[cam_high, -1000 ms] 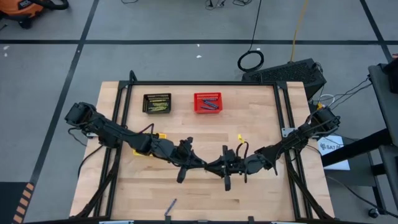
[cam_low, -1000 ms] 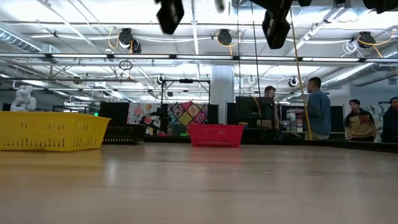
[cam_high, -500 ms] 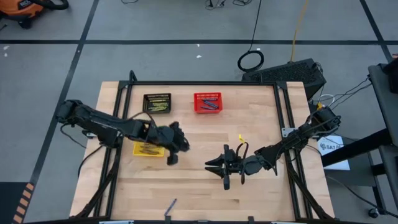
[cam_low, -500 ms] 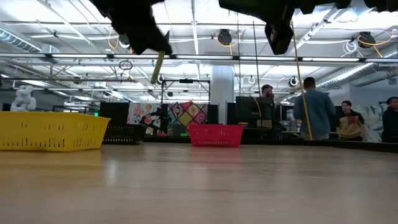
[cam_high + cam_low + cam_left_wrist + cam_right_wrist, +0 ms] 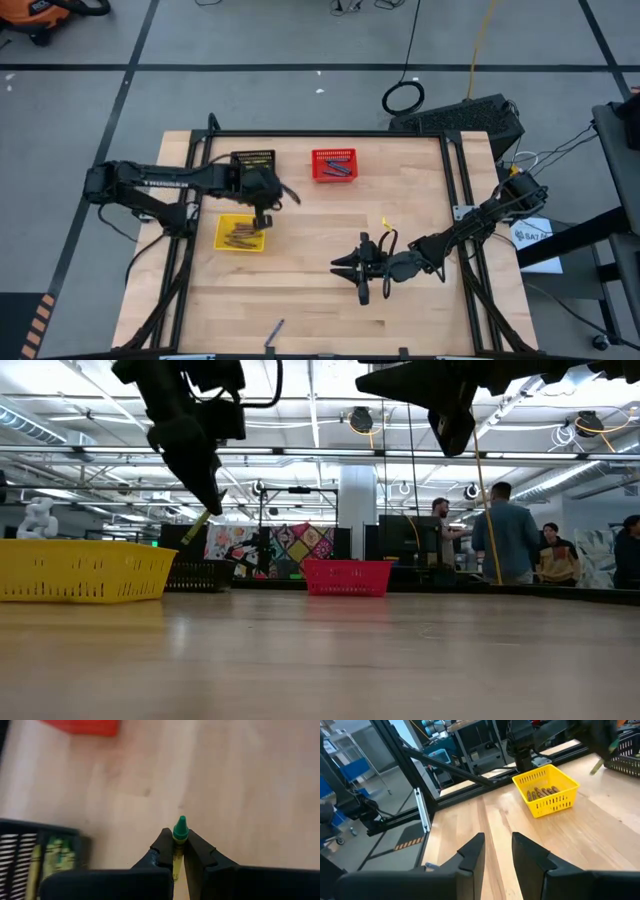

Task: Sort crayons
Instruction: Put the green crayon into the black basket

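Note:
My left gripper [image 5: 262,215] hangs over the table between the black basket [image 5: 252,165] and the yellow basket [image 5: 240,236], shut on a yellow-green crayon [image 5: 180,829] with a green tip. In the low view the crayon [image 5: 198,525] slants down below the fingers. The black basket [image 5: 40,862] holds yellow-green crayons, the yellow basket [image 5: 547,790] brown ones, and the red basket [image 5: 333,164] dark ones. My right gripper [image 5: 345,270] stays open above the table's middle with nothing between its fingers [image 5: 472,851]. A loose crayon [image 5: 274,331] lies near the front edge. My left gripper pinches the crayon between its two fingers just behind the green tip [image 5: 180,836], which sticks out past the fingertips. The crayon runs along the fingers, not across them. The fingers slant steeply down from above. The crayon is lifted clear of the table and the baskets.
A small yellow object [image 5: 386,222] is on my right gripper's cable loop. A black frame rail [image 5: 320,133] runs along the table's far edge and down both sides. People stand in the room beyond the table [image 5: 500,535].
My left gripper has drawn away from my right gripper at the table's middle and swung toward the far left, to beside the black basket, tipping its fingers downward. The crayon has travelled with it, clear of the table.

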